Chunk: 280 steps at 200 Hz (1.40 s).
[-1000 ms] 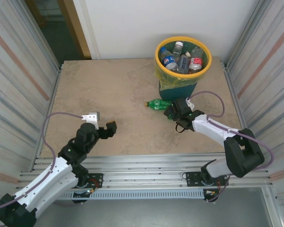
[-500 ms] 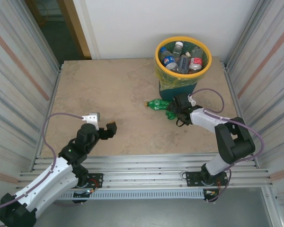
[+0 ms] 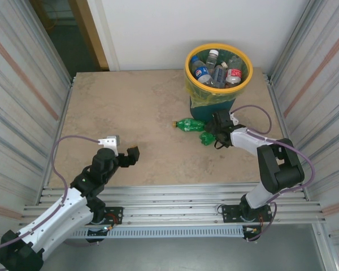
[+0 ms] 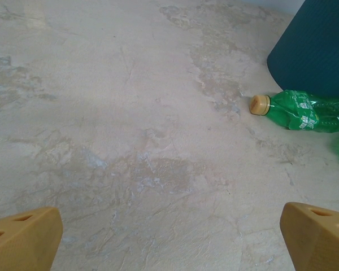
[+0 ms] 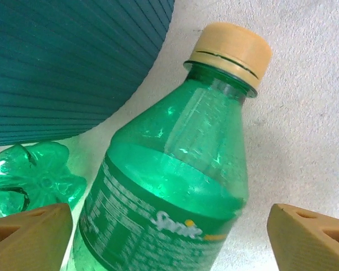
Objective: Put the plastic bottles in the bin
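Right wrist view: the right pincer (image 5: pixel 169 237) stands open astride a green bottle (image 5: pixel 175 186) lying on the table (image 5: pixel 305 113), clamped on nothing. The bottle's long axis runs straight away from it, tan cap (image 5: pixel 233 53) at the far end, beside the teal wall of the bin (image 5: pixel 73 62). Seen from above, a second green bottle lies left-to-right at the bin's foot, cap leftward, just beside that one; other bottles (image 3: pixel 202 72) lie inside the bin. Left pincer (image 4: pixel 169 237) — spread wide, empty, well apart.

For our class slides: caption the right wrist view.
Right gripper, open, straddles a tan-capped green Sprite bottle lying beside the teal bin.
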Motion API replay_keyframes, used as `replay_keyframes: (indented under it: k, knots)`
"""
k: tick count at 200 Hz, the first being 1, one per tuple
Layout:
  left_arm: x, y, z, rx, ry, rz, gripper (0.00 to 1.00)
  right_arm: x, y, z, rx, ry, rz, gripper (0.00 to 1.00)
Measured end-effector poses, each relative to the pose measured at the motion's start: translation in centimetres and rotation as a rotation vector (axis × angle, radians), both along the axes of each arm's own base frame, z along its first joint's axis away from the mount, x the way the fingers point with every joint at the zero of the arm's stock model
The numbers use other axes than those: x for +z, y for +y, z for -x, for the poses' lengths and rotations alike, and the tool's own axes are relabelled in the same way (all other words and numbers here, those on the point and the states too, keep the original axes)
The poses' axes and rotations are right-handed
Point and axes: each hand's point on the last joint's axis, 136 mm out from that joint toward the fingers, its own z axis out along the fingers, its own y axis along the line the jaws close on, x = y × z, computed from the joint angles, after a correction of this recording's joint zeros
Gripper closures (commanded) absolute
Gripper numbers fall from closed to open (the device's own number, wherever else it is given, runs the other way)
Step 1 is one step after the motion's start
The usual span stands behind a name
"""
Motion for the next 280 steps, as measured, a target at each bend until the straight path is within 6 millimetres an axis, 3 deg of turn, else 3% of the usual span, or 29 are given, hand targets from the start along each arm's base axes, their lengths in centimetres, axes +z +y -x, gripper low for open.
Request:
replay_keyframes:
  k: [110, 170, 218, 245, 280]
  knots:
    - [0.4, 0.0, 0.1, 0.010, -0.007, 0.027, 0.01, -2.3, 0.4, 0.7, 0.043, 0.072, -0.009, 0.30]
    - [-0.1, 0.2, 0.3, 0.011, 0.000, 0.023, 0.01, -2.6, 0.0, 1.4, 0.041, 0.074, -0.001, 0.48]
    - [-0.1, 0.3, 0.3, 0.019, 0.004, 0.034, 0.01, -2.5, -0.7, 3.4, 0.042, 0.106, 0.016, 0.59]
    - [0.1, 0.4, 0.4, 0.025, -0.002, 0.043, 0.01, -0.9, -1.4, 4.5, 0.052, 0.097, 0.050, 0.59]
    - [0.1, 0.4, 0.4, 0.027, -0.004, 0.045, 0.01, 3.9, -2.7, 5.1, 0.055, -0.014, 0.093, 0.59]
